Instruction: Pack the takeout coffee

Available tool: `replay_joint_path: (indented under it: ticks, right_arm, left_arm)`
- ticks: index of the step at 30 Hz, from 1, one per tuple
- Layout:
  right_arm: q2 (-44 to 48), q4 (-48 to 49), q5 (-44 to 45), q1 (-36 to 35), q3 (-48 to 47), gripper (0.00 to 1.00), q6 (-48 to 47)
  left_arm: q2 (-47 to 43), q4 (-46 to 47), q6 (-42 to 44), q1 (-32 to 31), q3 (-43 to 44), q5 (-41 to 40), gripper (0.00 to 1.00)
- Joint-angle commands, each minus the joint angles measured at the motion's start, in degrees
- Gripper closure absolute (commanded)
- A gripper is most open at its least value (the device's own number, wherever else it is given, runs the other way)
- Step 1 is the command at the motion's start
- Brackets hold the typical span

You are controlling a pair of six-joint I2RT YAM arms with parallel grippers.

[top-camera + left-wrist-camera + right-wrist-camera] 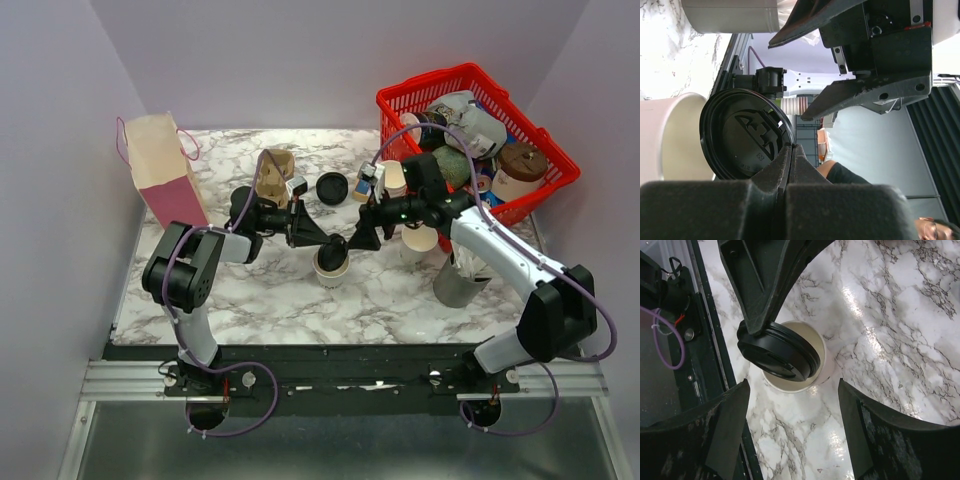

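The left fingers (777, 172) are pressed together on the near edge of the black lid (780, 352), pinching only its rim, while the right fingers (732, 415) stand wide apart with nothing between them, above and to the right of the white cup (792, 386). The cup stands upright on the marble counter (400, 300), just below the middle of the top view. The lid hangs tilted over its mouth and covers the left part of it in the right wrist view, so a crescent of cream interior shows on the right. The lid is not seated, so the step in hand looks like capping the cup before it is packed. To do it well, the lid probably needs levelling first, then centring until its rim lines up with the cup's rim all round, then lowering straight down. Pushing down from a tilt risks tipping the light cup or popping one side off as the other goes on. The pinch is at the very edge, so the lid may pivot under load, and a slow descent seems wise. The open right fingers could close on the cup wall to steady it. A second black lid (331, 187) lies above centre, a cardboard carrier (277, 170) to its left, a paper bag (160, 170) at upper left, and a red basket (425, 82) at upper right.
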State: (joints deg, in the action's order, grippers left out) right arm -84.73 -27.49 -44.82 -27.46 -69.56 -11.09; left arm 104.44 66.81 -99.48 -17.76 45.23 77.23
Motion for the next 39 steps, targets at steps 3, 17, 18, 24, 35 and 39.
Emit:
replay_joint_path:
  ticks: [3,17,18,24,35,39]
  right_arm:
    - [-2.8,4.7,1.6,-2.2,0.8,0.20,2.7]
    - [-6.1,5.0,4.0,-3.3,-0.8,0.19,3.5]
    - [-6.1,5.1,4.0,-3.4,-0.8,0.19,3.7]
    - [-6.6,5.4,4.5,-3.8,-1.4,0.19,3.7]
    - [-6.1,5.0,5.5,-3.9,-1.7,0.19,3.8]
    - [-6.1,4.8,5.4,-3.9,-2.0,0.19,3.9]
  left_arm:
    - [3.1,28.9,-2.4,-0.1,1.3,1.3,0.94]
    - [3.5,29.3,-2.4,1.5,2.5,1.8,0.68]
    - [3.5,29.3,-2.3,1.5,2.4,1.8,0.67]
    - [3.2,28.5,-1.1,2.0,2.5,1.8,0.66]
    - [1.0,29.1,0.9,1.9,2.8,1.4,0.61]
    - [-0.2,26.1,3.4,1.3,3.2,0.9,0.60]
